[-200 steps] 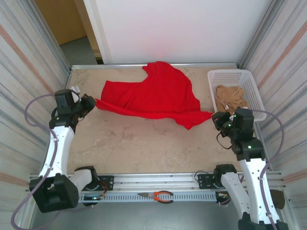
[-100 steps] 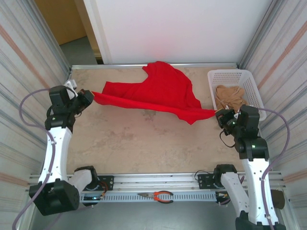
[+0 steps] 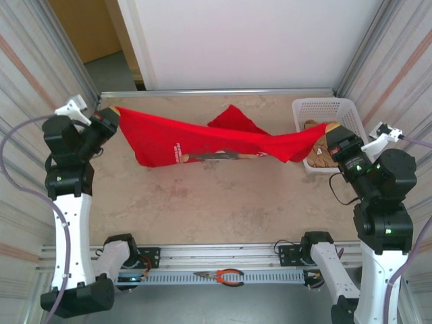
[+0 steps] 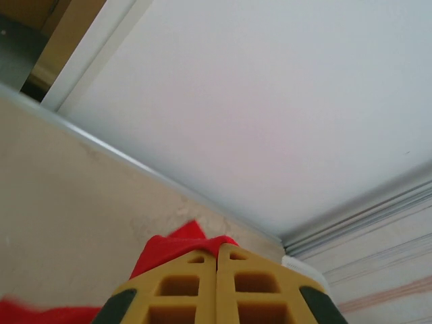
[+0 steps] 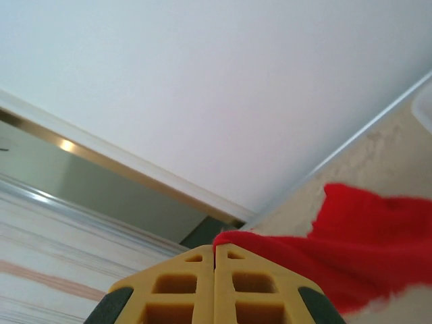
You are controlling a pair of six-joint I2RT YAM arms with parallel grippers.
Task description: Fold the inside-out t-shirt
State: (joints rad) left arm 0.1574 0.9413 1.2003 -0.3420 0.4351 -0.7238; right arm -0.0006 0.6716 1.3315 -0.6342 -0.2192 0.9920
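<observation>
The bright red t-shirt hangs stretched in the air between both grippers, sagging toward the table, with white lettering visible on its near face. My left gripper is shut on its left end, high at the back left. My right gripper is shut on its right end, raised in front of the basket. In the left wrist view the yellow fingers press together with red t-shirt cloth pinched at their tips. The right wrist view shows the same: shut fingers and the t-shirt trailing off to the right.
A white plastic basket with a tan-beige garment stands at the back right, just behind my right gripper. Orange-handled pliers lie on the front rail. Striped walls close in both sides; a white panel stands at the back.
Both arms have risen and swung outward, lifting the t-shirt off the table and pulling it taut. Its lettered face now shows.
</observation>
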